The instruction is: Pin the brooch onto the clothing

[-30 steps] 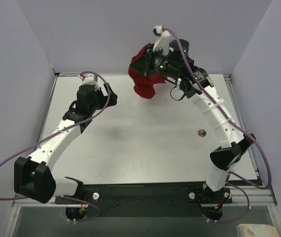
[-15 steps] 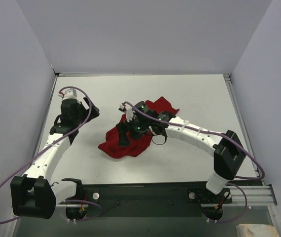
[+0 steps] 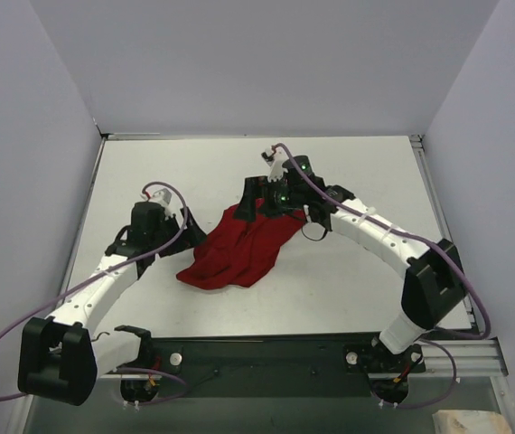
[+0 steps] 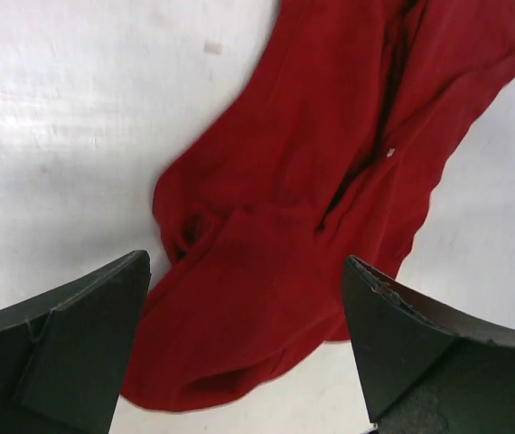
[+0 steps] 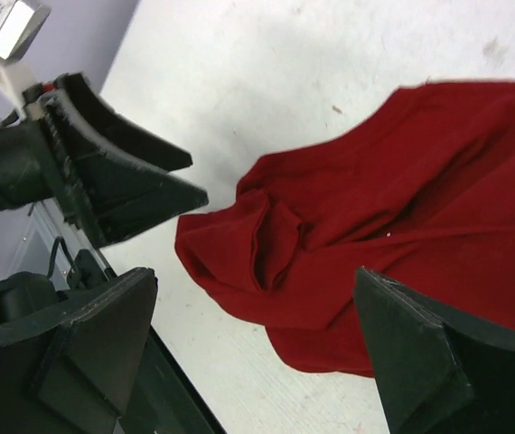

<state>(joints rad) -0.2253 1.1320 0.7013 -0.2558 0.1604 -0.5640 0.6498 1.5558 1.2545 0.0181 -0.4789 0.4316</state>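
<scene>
The clothing, a red T-shirt, lies crumpled in a long heap in the middle of the white table. My right gripper hangs open over its far end, with nothing between the fingers; the right wrist view looks down on the red folds. Beside the heap's left edge my left gripper is open and empty too. Its wrist view has the shirt running between and beyond both fingers. The brooch is partly in view at the right edge of that frame.
Lilac walls close the table in at the back and both sides. A black rail with the arm bases runs along the near edge. In the right wrist view the left gripper points at the shirt from the left.
The right gripper, which held the shirt bunched up at the back, brought it down and let it go, and now stands open. The left gripper came in to the shirt's left edge.
</scene>
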